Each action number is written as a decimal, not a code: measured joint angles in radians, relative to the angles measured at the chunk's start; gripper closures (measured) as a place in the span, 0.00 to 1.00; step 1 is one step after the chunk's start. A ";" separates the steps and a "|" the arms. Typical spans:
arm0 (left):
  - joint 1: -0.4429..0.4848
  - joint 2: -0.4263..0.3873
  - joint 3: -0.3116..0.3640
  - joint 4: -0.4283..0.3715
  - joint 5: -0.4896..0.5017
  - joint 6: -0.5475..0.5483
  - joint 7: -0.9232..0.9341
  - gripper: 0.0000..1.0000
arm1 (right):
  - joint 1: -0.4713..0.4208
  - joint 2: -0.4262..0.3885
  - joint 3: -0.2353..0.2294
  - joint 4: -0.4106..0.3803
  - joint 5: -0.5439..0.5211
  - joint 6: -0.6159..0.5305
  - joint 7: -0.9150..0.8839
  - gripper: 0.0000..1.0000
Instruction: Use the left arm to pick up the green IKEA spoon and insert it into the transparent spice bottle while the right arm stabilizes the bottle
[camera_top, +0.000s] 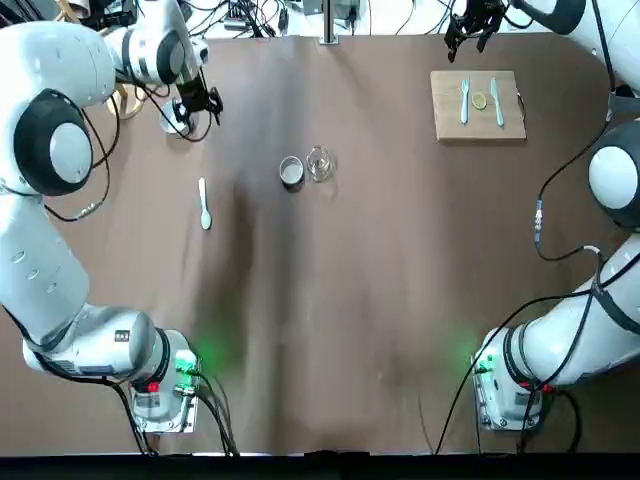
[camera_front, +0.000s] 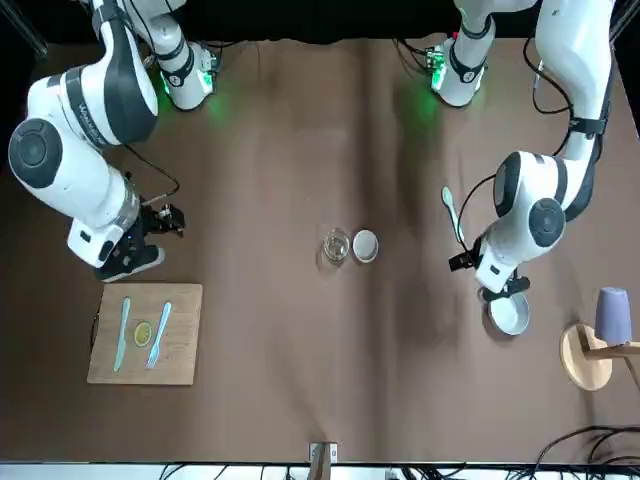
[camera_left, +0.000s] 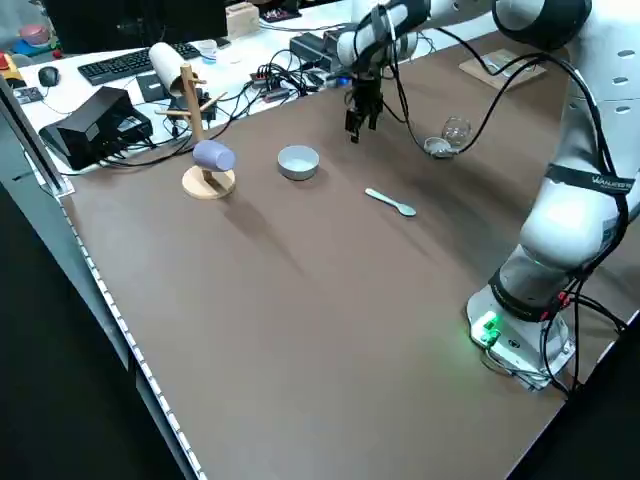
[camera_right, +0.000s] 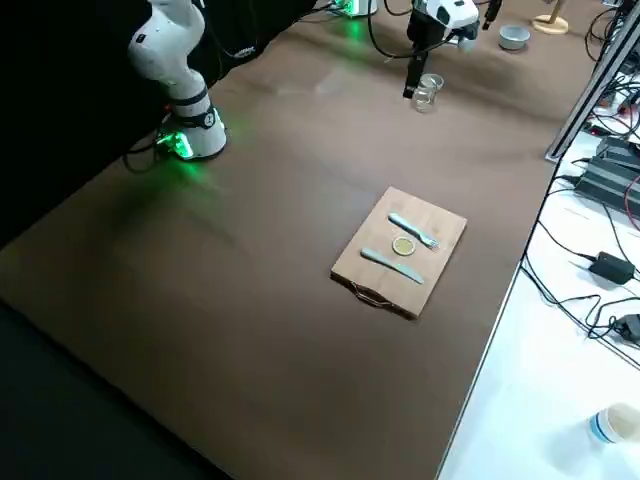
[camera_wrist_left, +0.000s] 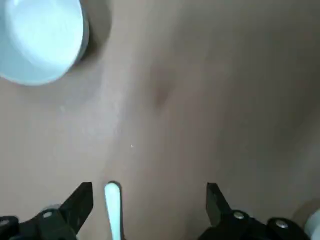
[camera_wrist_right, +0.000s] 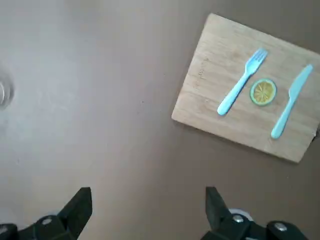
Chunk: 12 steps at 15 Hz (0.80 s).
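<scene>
Your left arm arches forward over the surface, wrist turned down at the far left; its gripper (camera_wrist_left: 150, 200) hangs above the surface, fingers spread; your right arm bends out along the right side, its gripper (camera_wrist_right: 149, 200) held over the far right area, fingers likewise apart.

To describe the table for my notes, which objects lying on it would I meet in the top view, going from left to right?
Spoon → round tin with a pale inside → clear glass jar → wooden board.
</scene>
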 joint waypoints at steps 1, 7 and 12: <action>0.000 0.000 0.000 -0.033 0.000 0.033 -0.030 0.01 | -0.002 0.007 -0.003 -0.001 0.000 0.000 -0.050 0.00; 0.002 0.009 0.001 -0.203 0.001 0.198 -0.109 0.01 | -0.024 0.068 -0.010 0.002 0.003 0.042 -0.370 0.00; 0.008 0.017 0.004 -0.234 0.002 0.207 -0.109 0.01 | 0.052 0.119 0.001 0.001 0.019 0.043 -0.630 0.00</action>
